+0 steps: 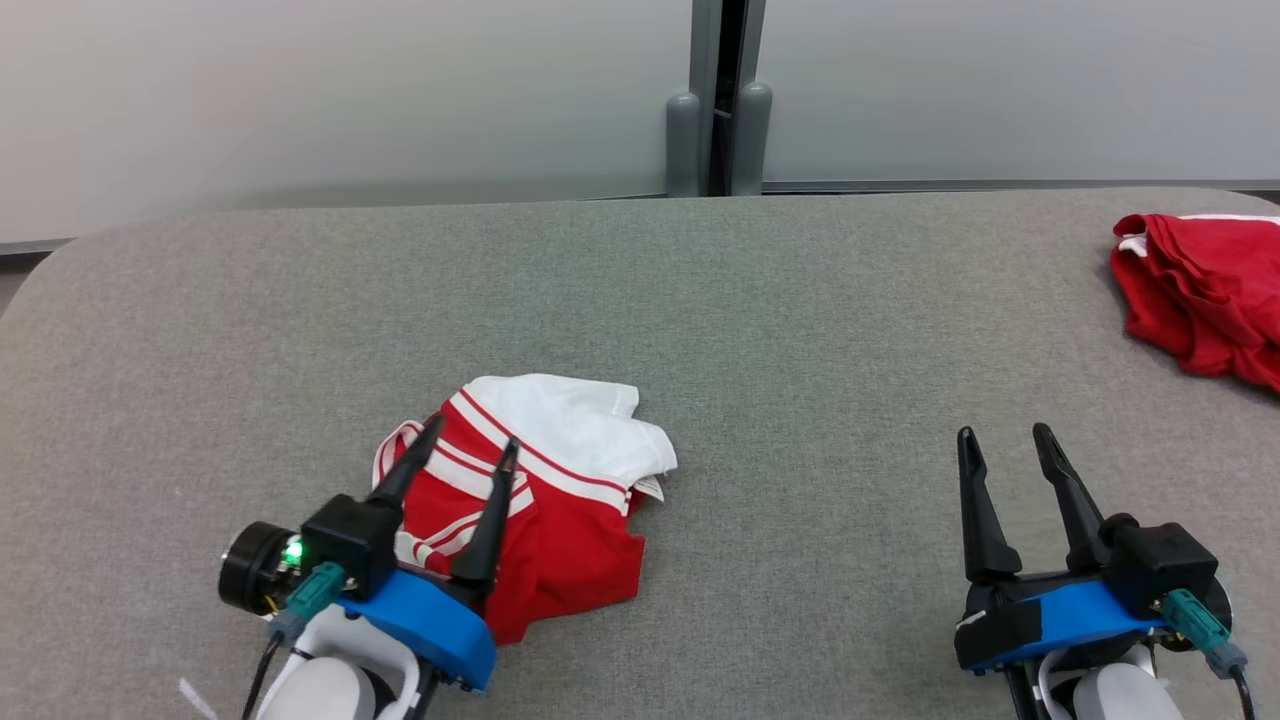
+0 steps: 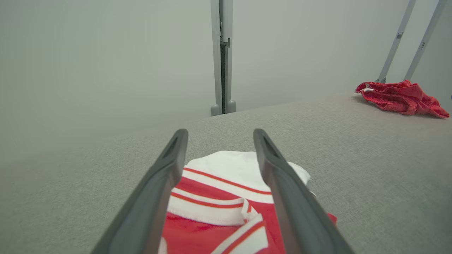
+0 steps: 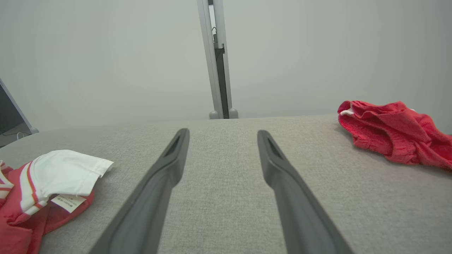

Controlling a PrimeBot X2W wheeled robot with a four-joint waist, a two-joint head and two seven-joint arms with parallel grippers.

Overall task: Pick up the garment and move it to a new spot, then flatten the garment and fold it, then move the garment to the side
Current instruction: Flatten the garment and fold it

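A red and white striped garment (image 1: 545, 490) lies crumpled on the grey table, left of centre. My left gripper (image 1: 472, 447) hovers just over its near left part, fingers spread, nothing pinched between them. In the left wrist view the garment (image 2: 226, 190) lies under and between the open fingers (image 2: 166, 176). My right gripper (image 1: 1003, 433) stands open over bare table at the lower right, well away from the cloth. From the right wrist view the garment (image 3: 53, 183) shows at the far left with a small white label turned out.
A second, red and white crumpled cloth (image 1: 1205, 295) sits at the table's far right edge, also seen as the red cloth (image 2: 399, 97) and red cloth (image 3: 395, 132). A grey post (image 1: 718, 100) stands behind the table (image 1: 800, 330) against a pale wall.
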